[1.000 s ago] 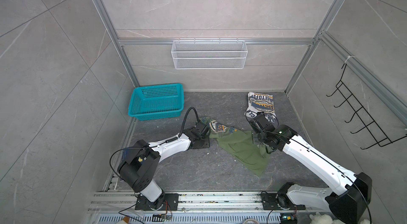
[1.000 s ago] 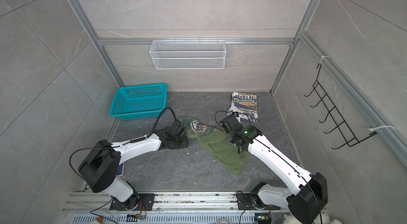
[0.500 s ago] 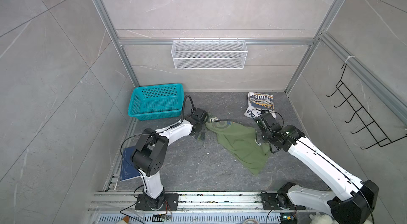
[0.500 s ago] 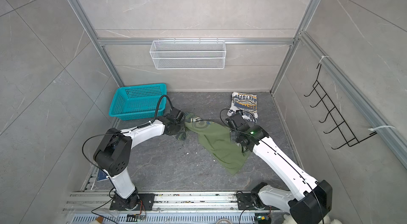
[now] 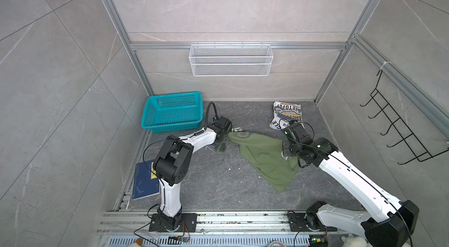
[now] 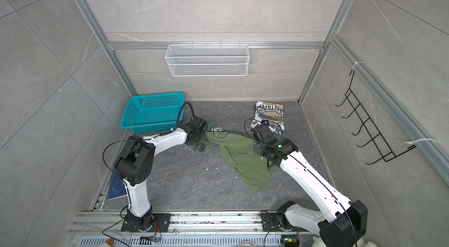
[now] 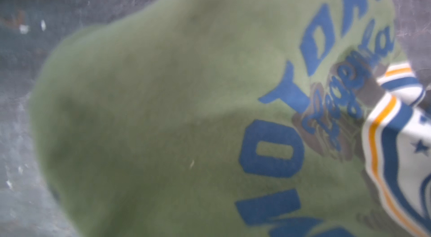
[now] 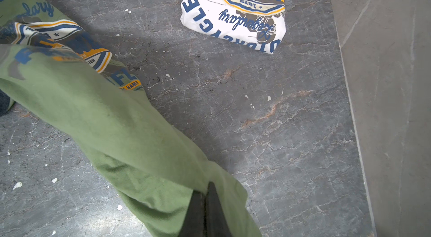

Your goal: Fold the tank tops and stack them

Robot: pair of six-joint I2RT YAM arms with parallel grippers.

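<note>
Green top [image 5: 264, 158]: spans between your grippers.
Right gripper [image 8: 210, 185]: jaws clamped on its edge.
Left gripper [image 5: 227, 134]: at its ten-o'clock corner; jaws, you cannot tell.
White top [image 5: 286, 114]: folded, one o'clock.

Soft, matt knit marks the olive green cloth tank top [image 5: 266, 160] and the folded white cloth tank top [image 5: 286, 112], both with flat printed badges. The dark grey veined stone-look floor [image 5: 213, 185] is dull and scuffed. The teal perforated plastic basket [image 5: 170, 124] shines faintly, and the white wire-mesh metal shelf [image 5: 230, 69] looks painted.
</note>
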